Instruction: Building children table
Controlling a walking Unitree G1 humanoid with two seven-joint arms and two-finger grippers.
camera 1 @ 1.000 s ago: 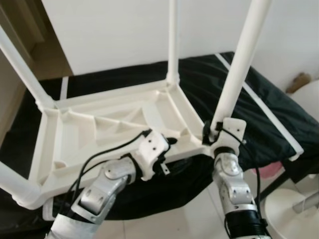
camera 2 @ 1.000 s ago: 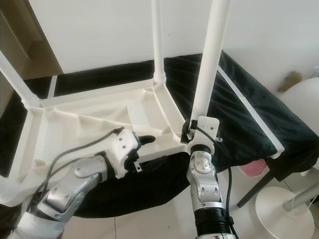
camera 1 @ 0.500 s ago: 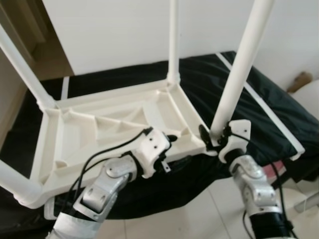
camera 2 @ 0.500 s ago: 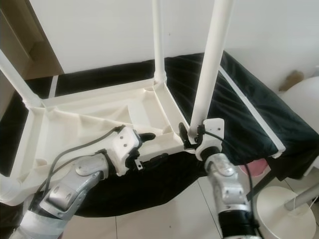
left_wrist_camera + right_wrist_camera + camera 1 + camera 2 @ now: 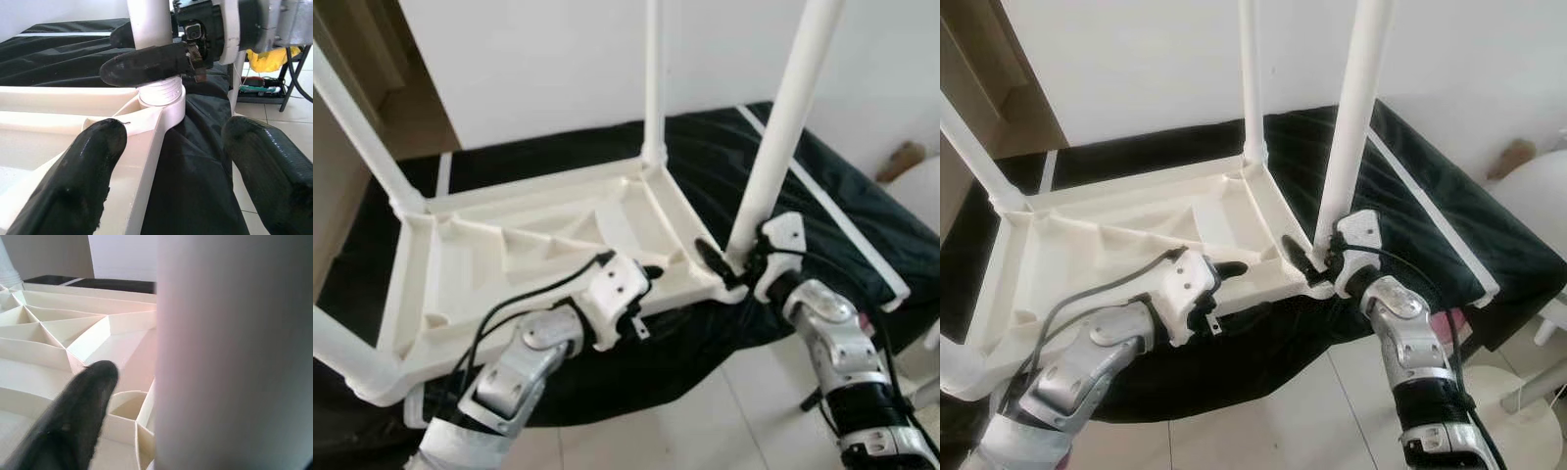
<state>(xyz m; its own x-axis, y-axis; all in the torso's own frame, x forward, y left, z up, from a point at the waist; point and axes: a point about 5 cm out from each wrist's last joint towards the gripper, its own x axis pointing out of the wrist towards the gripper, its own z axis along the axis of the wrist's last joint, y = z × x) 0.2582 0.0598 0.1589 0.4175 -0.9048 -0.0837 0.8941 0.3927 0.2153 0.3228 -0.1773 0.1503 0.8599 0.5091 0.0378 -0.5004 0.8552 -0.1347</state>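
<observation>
Tabletop (image 5: 509, 245) lies upside down on the black cloth (image 5: 724, 147). Left gripper (image 5: 646, 284) straddles its near rim, fingers wide. At the tabletop's near right corner, right gripper (image 5: 729, 266) stands open around the leg (image 5: 773, 157); twist it squarely, keeping it upright.

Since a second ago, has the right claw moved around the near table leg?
Yes. The right claw is open around the base of the near leg, but its wrist has swung from below the tabletop's corner out to the right.

Right pincer (image 5: 1317, 260) open, left pincer (image 5: 646, 284) agape
</observation>
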